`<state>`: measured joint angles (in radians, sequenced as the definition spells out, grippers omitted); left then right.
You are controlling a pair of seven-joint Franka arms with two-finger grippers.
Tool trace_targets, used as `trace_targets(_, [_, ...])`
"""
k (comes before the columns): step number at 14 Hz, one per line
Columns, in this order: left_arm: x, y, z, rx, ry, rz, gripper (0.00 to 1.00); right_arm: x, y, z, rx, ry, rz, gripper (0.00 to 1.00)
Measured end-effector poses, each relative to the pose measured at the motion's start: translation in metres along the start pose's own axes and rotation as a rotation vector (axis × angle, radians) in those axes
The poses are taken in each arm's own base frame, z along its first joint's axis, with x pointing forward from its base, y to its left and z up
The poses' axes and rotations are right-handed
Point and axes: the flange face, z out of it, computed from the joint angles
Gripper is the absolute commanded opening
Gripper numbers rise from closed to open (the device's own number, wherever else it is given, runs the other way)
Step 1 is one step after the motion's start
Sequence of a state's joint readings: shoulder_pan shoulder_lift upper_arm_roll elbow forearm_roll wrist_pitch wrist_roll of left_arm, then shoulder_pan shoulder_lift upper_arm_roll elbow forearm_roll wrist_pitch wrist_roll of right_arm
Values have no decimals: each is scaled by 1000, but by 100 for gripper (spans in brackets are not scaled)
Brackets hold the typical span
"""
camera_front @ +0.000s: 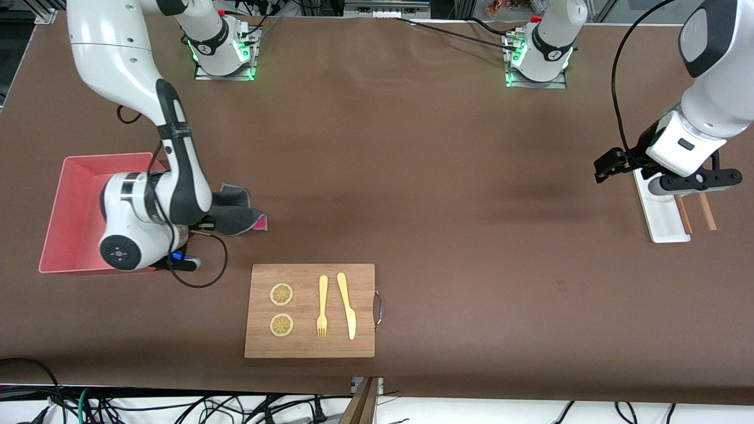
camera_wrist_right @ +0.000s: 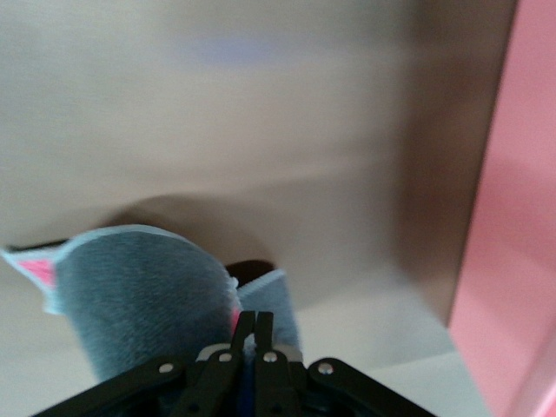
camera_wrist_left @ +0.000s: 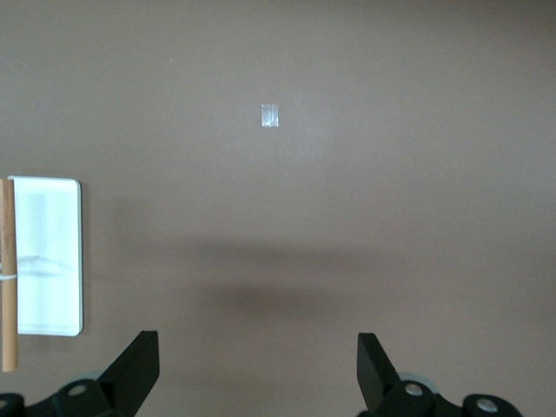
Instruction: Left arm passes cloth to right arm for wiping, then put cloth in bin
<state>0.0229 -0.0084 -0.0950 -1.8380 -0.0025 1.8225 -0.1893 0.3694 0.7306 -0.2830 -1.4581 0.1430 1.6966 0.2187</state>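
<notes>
This looks like a robot lab: two white robot arms are bolted to a big brown table (camera_front: pixel 412 176), and many cables (camera_front: pixel 177 409) hang below its near edge.

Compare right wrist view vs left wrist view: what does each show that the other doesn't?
Only the right wrist view: the right gripper, fingers shut on the grey cloth, with the pink bin wall beside it.
Only the left wrist view: the left gripper, fingers open and empty, plus the white tray with a wooden peg.
Shared: only the brown table.
</notes>
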Motion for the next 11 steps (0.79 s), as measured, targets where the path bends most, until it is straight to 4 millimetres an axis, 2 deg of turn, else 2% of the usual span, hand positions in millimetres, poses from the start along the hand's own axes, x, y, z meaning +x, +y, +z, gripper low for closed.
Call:
trace_targets(3, [2, -1, 2, 6, -49, -3, 100, -19, -71, -1, 37, 40, 82, 0])
trace_targets(7, [35, 3, 16, 1, -79, -2, 100, -52, -166, 4, 105, 102, 207, 0])
trace_targets(11, [41, 1, 7, -2, -73, -4, 100, -93, -251, 15, 177, 162, 284, 0])
